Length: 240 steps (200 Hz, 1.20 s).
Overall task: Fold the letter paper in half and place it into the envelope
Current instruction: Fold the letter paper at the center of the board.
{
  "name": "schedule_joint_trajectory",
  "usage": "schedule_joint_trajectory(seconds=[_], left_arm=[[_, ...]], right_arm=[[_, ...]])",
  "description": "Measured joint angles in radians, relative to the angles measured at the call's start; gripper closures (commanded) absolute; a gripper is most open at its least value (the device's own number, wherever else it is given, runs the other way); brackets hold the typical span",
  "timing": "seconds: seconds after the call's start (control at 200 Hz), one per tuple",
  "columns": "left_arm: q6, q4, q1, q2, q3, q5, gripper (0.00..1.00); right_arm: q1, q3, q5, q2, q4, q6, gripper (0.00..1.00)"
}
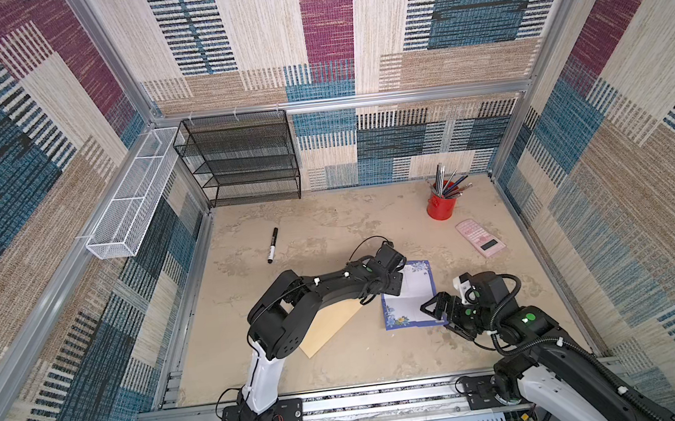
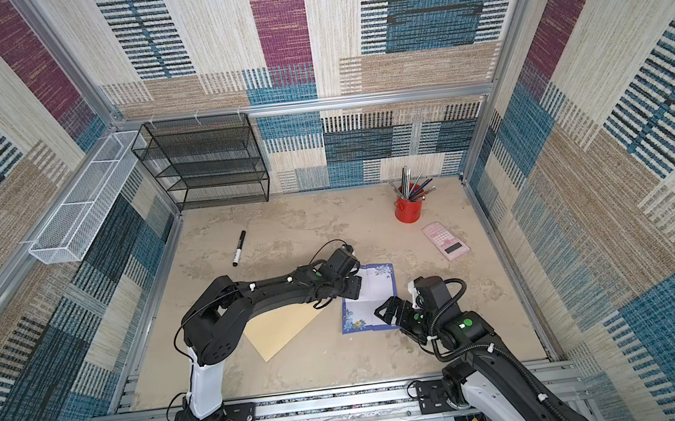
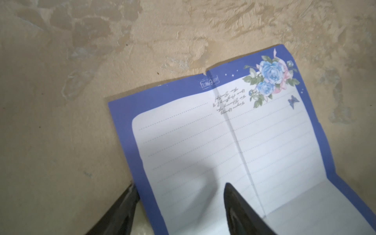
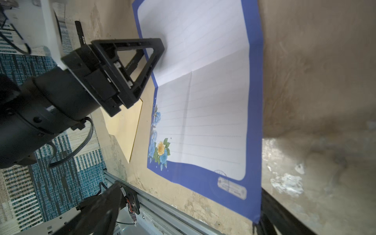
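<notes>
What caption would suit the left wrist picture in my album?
The open left gripper straddles one edge of the creased, blue-bordered letter paper lying unfolded on the table.

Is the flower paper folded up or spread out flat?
Spread out. The letter paper lies open on the table, lined side up, flowers showing at both ends; creases cross it, but no half is folded over.

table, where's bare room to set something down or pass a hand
Free: the middle strip between the black marker pen and the red metal pen cup; also the near strip between the tan manila envelope and the aluminium front rail. Crowded: the blue-bordered letter paper, with the left gripper and right gripper at its edges.
</notes>
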Motion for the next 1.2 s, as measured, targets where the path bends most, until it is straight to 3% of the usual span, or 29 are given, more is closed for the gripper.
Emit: schedule_joint_trajectory(seconds=[0.386,0.611,0.932,1.072,1.202], left_arm=[[-0.001,0.027,0.010,-0.014,-0.026,0.042,0.33],[-0.033,0.131,0.071,-0.052,-0.100,0.210,0.33],[-0.040,0.050,0.123,-0.097,-0.079,0.352,0.31],[-0.027,0.010,0.179,-0.148,0.006,0.350,0.30],[0.032,-0.076,0.176,-0.081,0.183,0.299,0.31]], right_arm=[[0.000,0.087,0.063,0.042,0.064,-0.039,0.00],[0.000,0.069,0.088,0.075,0.156,-0.027,0.00],[0.000,0.078,0.114,0.081,0.206,-0.027,0.00],[-0.008,0.075,0.151,0.067,0.157,-0.028,0.01],[-0.099,0.056,0.159,0.095,0.088,-0.066,0.04]])
